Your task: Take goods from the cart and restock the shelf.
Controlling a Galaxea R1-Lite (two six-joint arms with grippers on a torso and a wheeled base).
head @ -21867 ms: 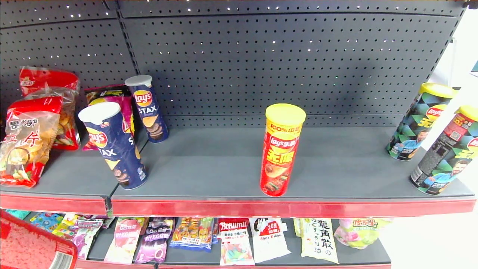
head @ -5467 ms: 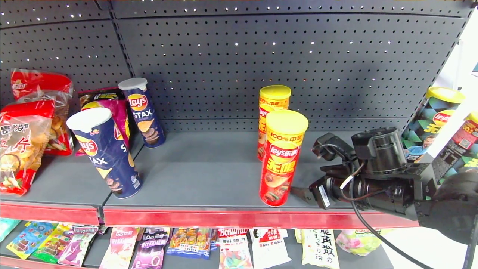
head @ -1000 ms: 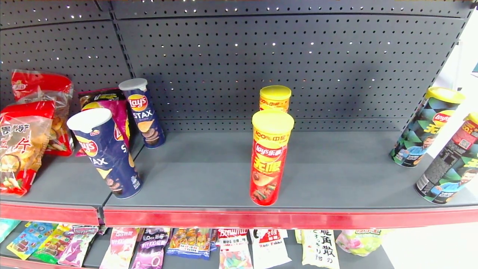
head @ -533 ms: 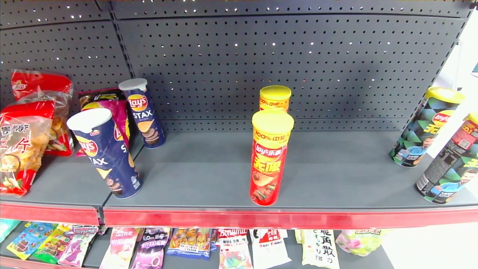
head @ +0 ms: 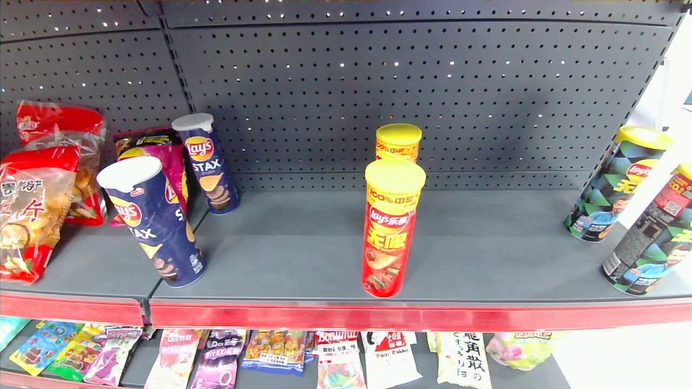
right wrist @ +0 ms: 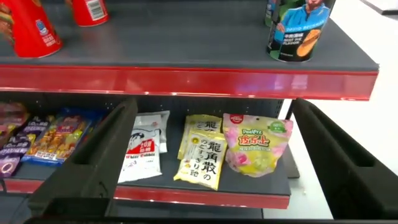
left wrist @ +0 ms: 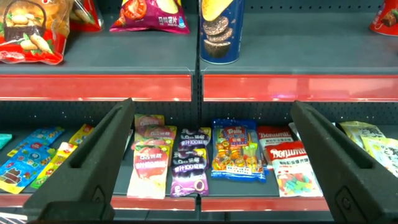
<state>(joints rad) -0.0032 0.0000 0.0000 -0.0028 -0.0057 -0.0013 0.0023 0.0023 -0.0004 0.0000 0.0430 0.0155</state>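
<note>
The left gripper (left wrist: pixel 208 168) is hanging wide open, with nothing between its two dark fingers (left wrist: pixel 93 165), which are framing a row of candy packets (left wrist: pixel 236 149) lying on the lower shelf (left wrist: pixel 205 204). The right gripper (right wrist: pixel 217 165) is likewise holding its fingers (right wrist: pixel 345 162) far apart and gripping nothing. It is facing a white packet (right wrist: pixel 142 152), a yellow-and-white packet (right wrist: pixel 204 158) and a pink-and-green bag (right wrist: pixel 256 146) on that same lower level.

The goods of the task are standing one board higher, well apart from both grippers. On the upper shelf (head: pixel 486 243), the front red can (head: pixel 392 227) with its yellow lid is standing upright near the red front edge, around the middle of the board. The rear red can (head: pixel 398 141) is standing directly behind it, close to the perforated back panel (head: pixel 378 81), and is being largely hidden by the one in front. In the right wrist view, the bases of both red cans are showing on the board above the open fingers.

Farther out along the upper shelf, two blue cans (head: pixel 154 221) are standing toward the robot's left, with a purple bag between them and red snack bags (head: pixel 38 205) beyond. Two teal-patterned cans (head: pixel 616 183) are occupying the board's right end, the nearer one close to the front edge.
</note>
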